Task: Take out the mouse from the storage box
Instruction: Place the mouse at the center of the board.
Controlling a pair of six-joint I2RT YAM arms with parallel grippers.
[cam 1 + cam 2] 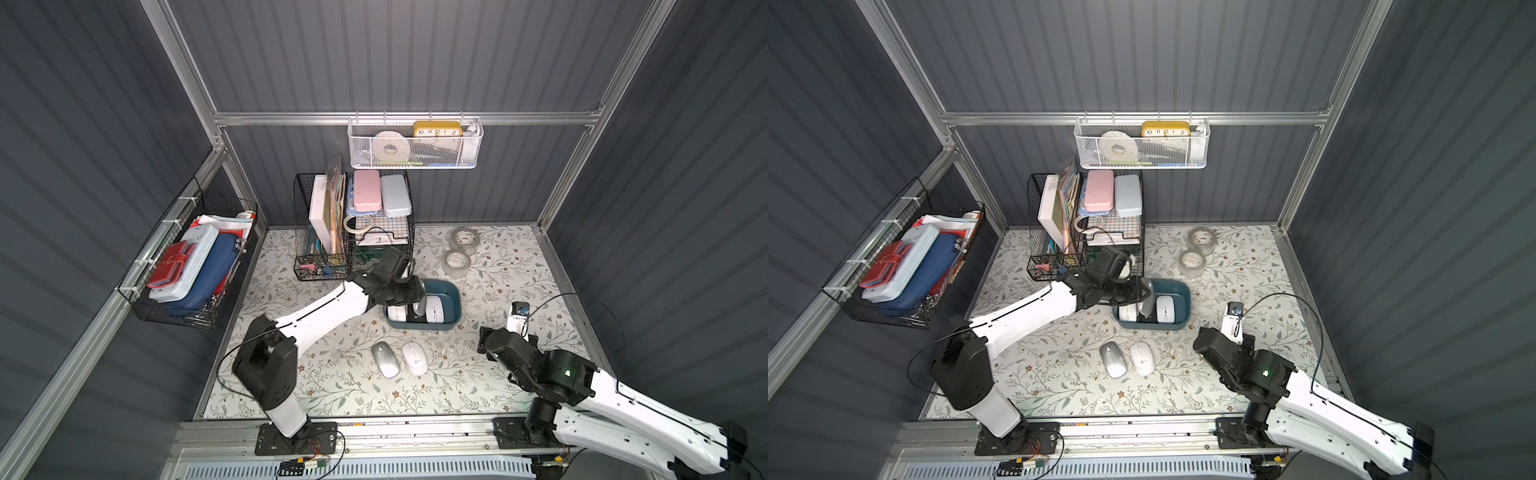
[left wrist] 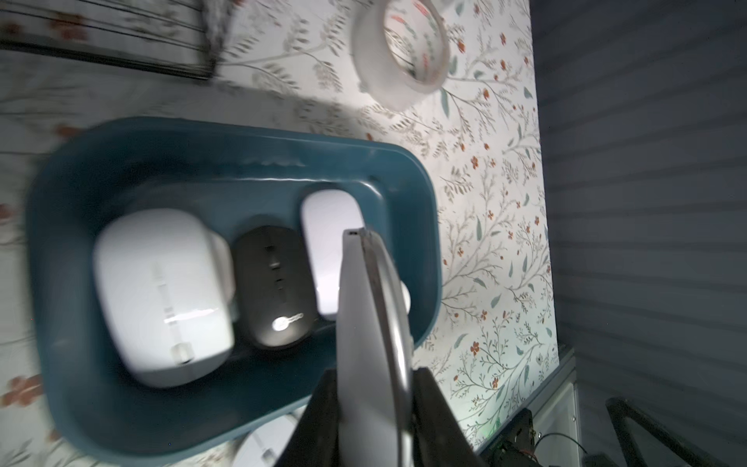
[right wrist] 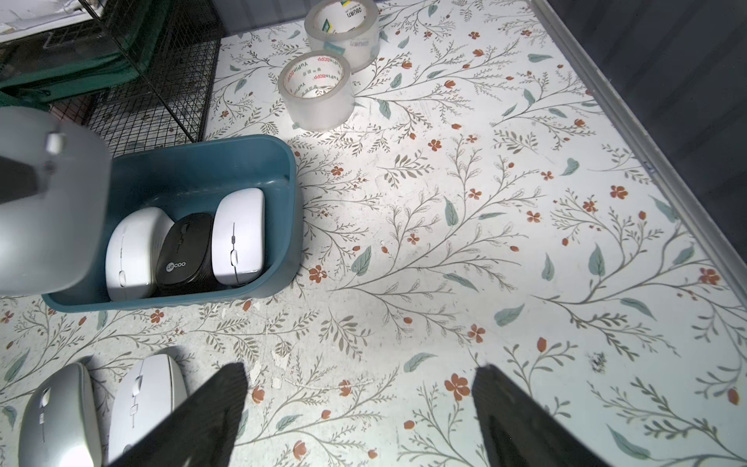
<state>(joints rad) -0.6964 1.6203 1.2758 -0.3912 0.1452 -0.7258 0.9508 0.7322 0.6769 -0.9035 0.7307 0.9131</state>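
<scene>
The dark teal storage box (image 1: 454, 300) sits mid-table, also seen in the wrist views (image 2: 424, 194) (image 3: 202, 161). Inside it lie a white mouse (image 2: 161, 291), a black mouse (image 2: 275, 283) and another white mouse (image 2: 327, 242). My left gripper (image 2: 372, 388) is shut on a silver-grey mouse (image 2: 372, 315), held on edge just above the box (image 1: 419, 307) (image 3: 48, 202). My right gripper (image 3: 359, 388) stands open over bare table to the right of the box, holding nothing.
A silver mouse (image 1: 385, 359) and a white mouse (image 1: 414, 358) lie on the table in front of the box. Two clear tape rolls (image 1: 457, 264) (image 1: 464, 239) stand behind it. Black wire baskets (image 1: 353, 232) stand at the back, close to the box.
</scene>
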